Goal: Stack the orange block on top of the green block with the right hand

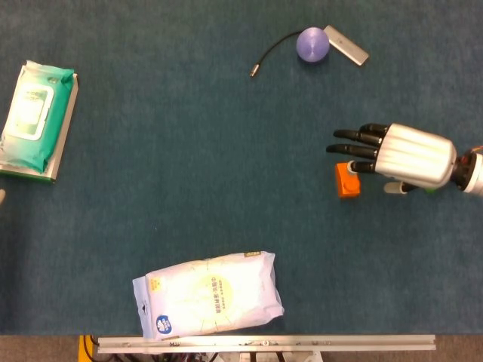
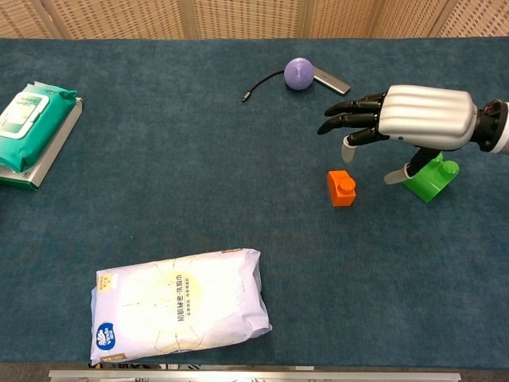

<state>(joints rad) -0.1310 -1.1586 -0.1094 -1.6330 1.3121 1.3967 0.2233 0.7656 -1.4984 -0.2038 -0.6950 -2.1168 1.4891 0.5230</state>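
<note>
Your right hand (image 2: 398, 127) hangs above the blue cloth (image 2: 238, 175) with its fingers (image 2: 350, 119) stretched out flat and slightly apart, holding nothing. From the chest view, the orange block (image 2: 342, 189) sits on the cloth just below and a little short of your fingertips, not touching them; there is clear cloth between the lowest fingertip and the block's stud. From the head view your fingers (image 1: 355, 147) overlap the top edge of the orange block (image 1: 348, 182), so the hand (image 1: 400, 157) is over its far side. The block stands upright, stud up.

The green block (image 2: 430, 177) lies under the back of your palm, near the thumb side, tilted on the cloth; your thumb tip shows just beside its left edge, and you cannot tell from either view whether it touches. In the head view only a sliver of green (image 1: 429, 189) peeks out beneath the hand. The two blocks are apart, with your thumb between them.

Beyond your fingertips lie a purple ball (image 2: 299, 73), a grey stick (image 2: 331, 80) beside it and a black cable (image 2: 258, 86) curling off the ball. Well away from your fingers are a white pack (image 2: 179, 304) at the near edge and a green wipes pack (image 2: 30, 121) on the far left side.

Your left hand shows only as a fingertip at the left edge of the head view.
</note>
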